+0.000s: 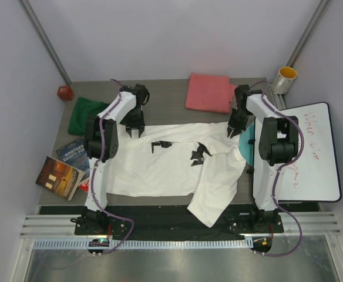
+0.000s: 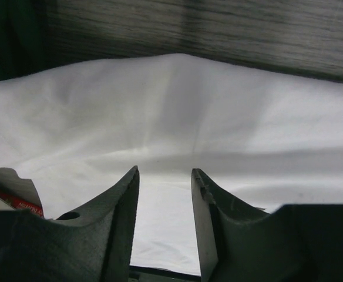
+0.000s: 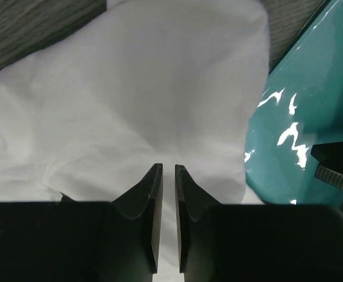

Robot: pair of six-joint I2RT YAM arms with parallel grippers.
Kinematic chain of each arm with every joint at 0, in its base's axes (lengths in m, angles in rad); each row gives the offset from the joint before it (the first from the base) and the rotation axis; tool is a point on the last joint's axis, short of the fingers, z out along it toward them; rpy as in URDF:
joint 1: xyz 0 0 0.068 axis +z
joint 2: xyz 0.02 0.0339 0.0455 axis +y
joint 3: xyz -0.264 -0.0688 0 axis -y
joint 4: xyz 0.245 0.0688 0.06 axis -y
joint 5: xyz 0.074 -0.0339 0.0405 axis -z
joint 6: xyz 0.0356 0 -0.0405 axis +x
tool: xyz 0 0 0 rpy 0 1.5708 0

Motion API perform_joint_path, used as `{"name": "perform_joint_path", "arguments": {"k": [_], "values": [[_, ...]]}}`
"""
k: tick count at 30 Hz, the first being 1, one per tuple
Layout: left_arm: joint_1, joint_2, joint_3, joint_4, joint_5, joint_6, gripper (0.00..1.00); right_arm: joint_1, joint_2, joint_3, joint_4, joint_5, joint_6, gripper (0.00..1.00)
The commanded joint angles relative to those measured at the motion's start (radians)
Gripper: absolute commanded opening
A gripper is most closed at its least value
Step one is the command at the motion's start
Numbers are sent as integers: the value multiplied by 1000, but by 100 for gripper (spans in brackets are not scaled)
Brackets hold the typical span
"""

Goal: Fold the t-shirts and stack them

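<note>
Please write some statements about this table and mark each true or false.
1. The white shirt lies spread out, not folded. True.
2. The pink shirt lies on the white shirt. False: it lies folded at the far edge, apart.
3. The green shirt lies at the far left. True.
4. The mug stands on the books. False: it stands far right; the books lie left.

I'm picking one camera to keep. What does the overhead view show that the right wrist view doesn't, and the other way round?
Overhead only: the pink shirt, green shirt, books, mug and left gripper. Right wrist only: the narrow gap between the fingers of the right gripper. Both: the white shirt and the teal sheet beside it.
</note>
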Motion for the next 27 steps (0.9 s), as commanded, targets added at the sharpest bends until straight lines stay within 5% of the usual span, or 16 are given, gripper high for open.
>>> {"name": "perform_joint_path", "arguments": {"k": [1,9,11,27], "values": [[3,14,-16,50,0,-10,38,-5,8,-30,58,55,-1,19],[3,89,12,19,-84,-12,0,-6,78,-22,54,60,2,7],[6,94,10,16,-100,-16,0,-11,71,-31,54,60,-2,1],[75,100,67,-5,-68,-55,2,-88,51,-94,3,95,-29,1]]}}
